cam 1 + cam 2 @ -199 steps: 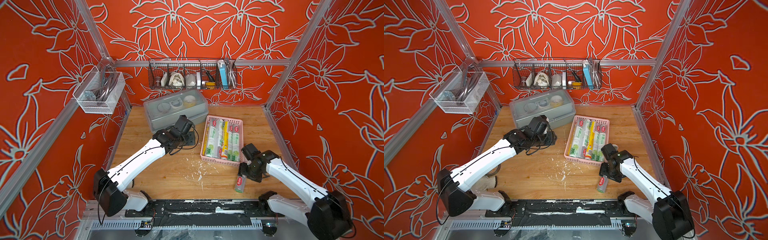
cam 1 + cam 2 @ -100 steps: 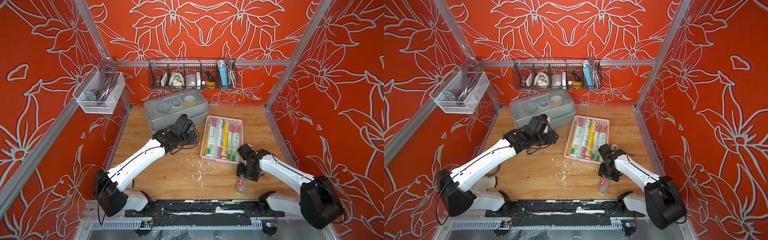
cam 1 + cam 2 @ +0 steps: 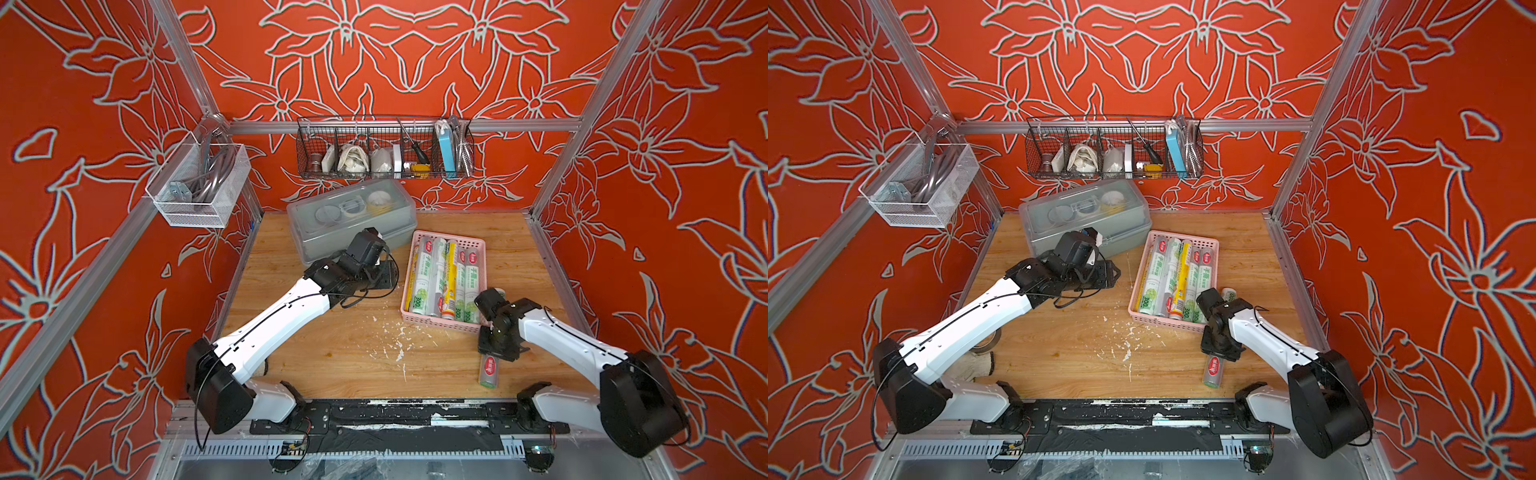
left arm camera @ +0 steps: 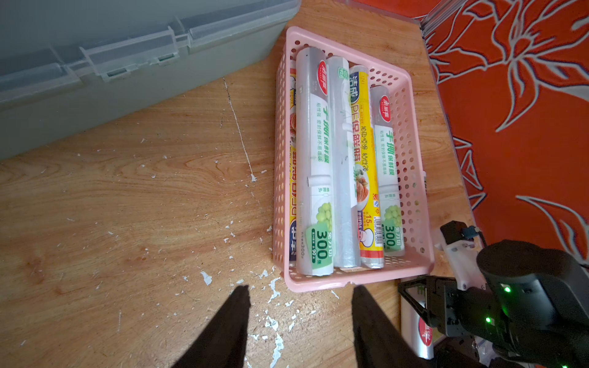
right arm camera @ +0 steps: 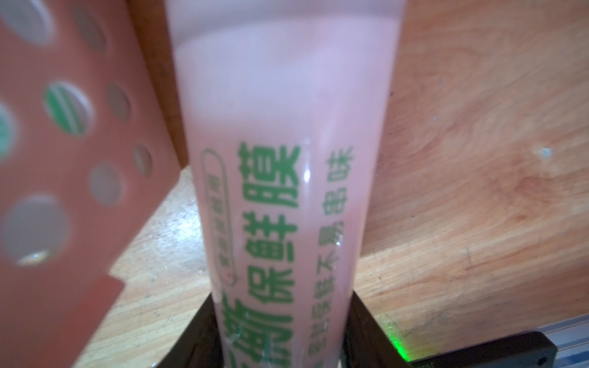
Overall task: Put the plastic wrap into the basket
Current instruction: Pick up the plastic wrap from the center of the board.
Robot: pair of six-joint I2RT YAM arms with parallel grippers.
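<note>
**Item: plastic wrap, loose roll** (image 3: 490, 370). White-green, lying flat on the bench (image 3: 332, 353) just outside the near right corner of the basket (image 3: 436, 325), roughly in line with its long side. Whether it touches the perforated wall cannot be told.

**Holder: right pincer** (image 3: 496, 348). Set crosswise over the roll, between its middle and its front end. In the right wrist view its fingers (image 5: 366, 325) lie against both flanks of the roll, a pinch as far as can be seen. An off-centre hold may let so long a roll tilt when lifted.

**Stock already placed: rolls** (image 4: 314, 159). Several, white-green and yellow, lie side by side lengthwise in the basket, the only way they fit. Only a thin gap remains along its right wall, probably too narrow for this one.

**Idle: left pincer** (image 4: 301, 296). Spread, holding nothing, above the bench to the left of the basket, out of the right arm's path.

**Surroundings: grey lidded box** (image 3: 353, 224). Behind the left arm, apart from the basket.
</note>
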